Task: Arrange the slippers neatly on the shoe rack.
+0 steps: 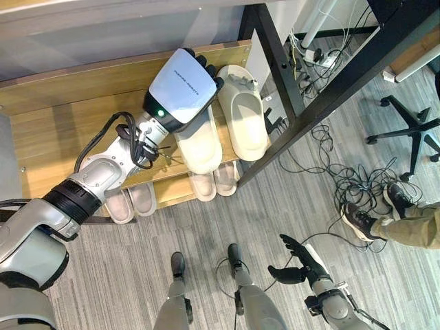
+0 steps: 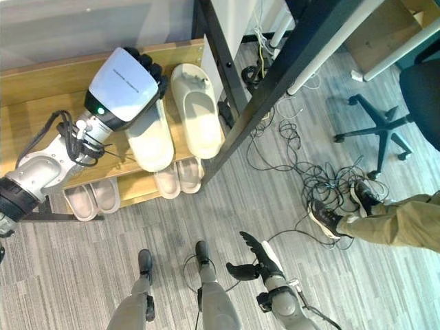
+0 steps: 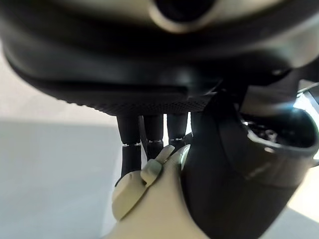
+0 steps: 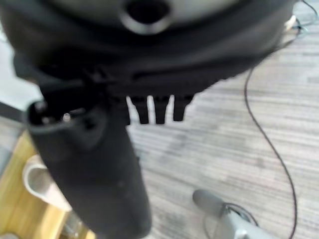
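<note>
The shoe rack [image 1: 62, 130] is warm honey-brown wood with a visible grain. Two cream slippers [image 1: 242, 113] lie on its upper shelf, and paler, pinkish-beige pairs [image 1: 130, 201] sit on the shelf below. The left hand [image 1: 206, 69] has black fingers under a white back cover. The floor [image 1: 206, 227] is grey carpet with fine streaks, crossed by black cables [image 1: 344, 179].

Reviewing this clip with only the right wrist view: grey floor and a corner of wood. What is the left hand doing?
Observer: The left hand is over the rack's top shelf, with its fingers and thumb pinching a cream slipper.
Operator: Where's its mate?
Observer: The second cream slipper lies right beside it on the same shelf, nearer the black frame.
Operator: Anything on the lower shelf?
Observer: Yes, two pinkish pairs: the left pair and the right pair.
</note>
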{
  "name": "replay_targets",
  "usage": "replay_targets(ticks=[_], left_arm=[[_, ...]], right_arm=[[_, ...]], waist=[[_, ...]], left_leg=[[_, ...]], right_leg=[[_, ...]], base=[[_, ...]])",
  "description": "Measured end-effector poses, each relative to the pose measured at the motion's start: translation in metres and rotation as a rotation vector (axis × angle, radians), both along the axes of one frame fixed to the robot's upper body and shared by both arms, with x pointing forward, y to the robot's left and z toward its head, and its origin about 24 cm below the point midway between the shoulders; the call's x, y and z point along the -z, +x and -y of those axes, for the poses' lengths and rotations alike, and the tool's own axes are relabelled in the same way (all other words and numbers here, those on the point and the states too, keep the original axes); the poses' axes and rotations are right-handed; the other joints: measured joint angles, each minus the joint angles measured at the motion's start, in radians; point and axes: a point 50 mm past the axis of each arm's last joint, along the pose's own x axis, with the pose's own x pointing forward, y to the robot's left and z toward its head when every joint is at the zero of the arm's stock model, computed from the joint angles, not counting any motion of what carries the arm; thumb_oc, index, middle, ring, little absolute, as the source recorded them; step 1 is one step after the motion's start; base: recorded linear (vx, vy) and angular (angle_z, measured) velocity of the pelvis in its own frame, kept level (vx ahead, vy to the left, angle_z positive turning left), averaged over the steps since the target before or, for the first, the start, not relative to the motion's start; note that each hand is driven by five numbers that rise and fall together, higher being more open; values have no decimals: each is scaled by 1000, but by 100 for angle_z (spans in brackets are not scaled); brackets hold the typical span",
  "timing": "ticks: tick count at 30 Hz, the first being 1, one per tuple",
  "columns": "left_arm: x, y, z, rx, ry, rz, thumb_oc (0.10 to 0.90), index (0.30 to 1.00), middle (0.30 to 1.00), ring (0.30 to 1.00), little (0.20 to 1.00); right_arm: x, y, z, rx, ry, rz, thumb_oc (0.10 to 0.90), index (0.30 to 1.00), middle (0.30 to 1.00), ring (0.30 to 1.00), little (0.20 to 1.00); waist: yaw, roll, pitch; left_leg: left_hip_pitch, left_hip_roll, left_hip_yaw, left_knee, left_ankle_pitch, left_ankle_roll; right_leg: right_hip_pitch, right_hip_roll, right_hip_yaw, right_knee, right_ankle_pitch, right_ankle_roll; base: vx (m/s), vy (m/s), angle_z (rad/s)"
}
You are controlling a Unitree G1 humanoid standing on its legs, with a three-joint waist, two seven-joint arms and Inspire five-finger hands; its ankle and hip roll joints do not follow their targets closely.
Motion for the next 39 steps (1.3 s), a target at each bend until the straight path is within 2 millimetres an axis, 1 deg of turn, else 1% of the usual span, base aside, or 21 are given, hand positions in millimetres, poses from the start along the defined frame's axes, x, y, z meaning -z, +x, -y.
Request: replay_targets(ticks=[2, 3, 4, 5, 10, 16, 29, 33, 35, 39], left_arm=[[1, 0, 3, 9, -6, -3, 400, 300, 300, 300, 300], [1, 0, 4, 13, -9, -5, 558, 538, 538, 538, 538], [2, 0, 5, 14, -10, -5, 734, 801, 801, 801, 801], [2, 0, 5, 16, -11, -6, 800, 900, 900, 900, 900], [3, 1, 6, 16, -15, -9, 800, 900, 900, 900, 900], [4, 1, 9, 25, -22, -12, 800, 900, 900, 900, 900], [3, 2, 10, 38, -70, -36, 800, 900, 900, 900, 900], [1, 3, 12, 49, -133, -71, 800, 900, 900, 900, 900], [3, 5, 19, 65, -231, -130, 800, 900, 900, 900, 900], [1, 6, 23, 79, -273, -179, 800, 900, 900, 900, 900]], right_arm=[[0, 0, 0, 0, 0, 0, 800, 900, 900, 900, 900], [0, 0, 0, 0, 0, 0, 800, 900, 900, 900, 900], [0, 0, 0, -1, 1, 1, 800, 900, 900, 900, 900], [0, 0, 0, -2, 1, 1, 800, 900, 900, 900, 900], [1, -1, -4, -17, 2, -5, 800, 900, 900, 900, 900], [4, -2, -14, -62, 11, -20, 800, 900, 900, 900, 900], [5, -1, -19, -91, 25, -30, 800, 900, 900, 900, 900], [4, 4, -25, -93, 43, -17, 800, 900, 900, 900, 900], [4, 4, -28, -90, 50, -19, 800, 900, 900, 900, 900], [6, 4, -28, -84, 49, -32, 800, 900, 900, 900, 900]], waist=[[0, 0, 0], [0, 0, 0], [0, 0, 0], [0, 0, 0], [-1, 0, 0], [1, 0, -1], [15, 4, -4], [16, 5, -4], [21, 10, -7], [30, 18, -10]], left_leg=[[0, 0, 0, 0, 0, 0], [0, 0, 0, 0, 0, 0], [0, 0, 0, 0, 0, 0], [0, 0, 0, 0, 0, 0], [0, 0, 0, 0, 0, 0], [0, 0, 0, 0, 1, 0], [0, 0, -2, 0, 1, 0], [0, -1, -7, 0, 4, 1], [-1, -2, -17, 0, 6, 1], [-3, -5, -21, 0, 9, 3]], right_leg=[[0, 0, 0, 0, 0, 0], [0, 0, 0, 0, 0, 0], [0, 0, 0, 0, 0, 0], [0, 0, 0, 0, 0, 0], [0, 0, 0, 0, 0, 0], [0, 0, 0, 0, 0, 0], [0, -1, -2, 0, 0, 0], [3, -2, -8, 0, 0, 0], [7, -4, -19, 0, 0, -1], [7, -6, -24, 0, 0, -1]], base=[[0, 0, 0], [0, 0, 0], [0, 0, 0], [0, 0, 0], [0, 0, 0], [0, 0, 0], [0, 0, 0], [-8, -14, 3], [-16, -12, 10], [-6, -5, 4]])
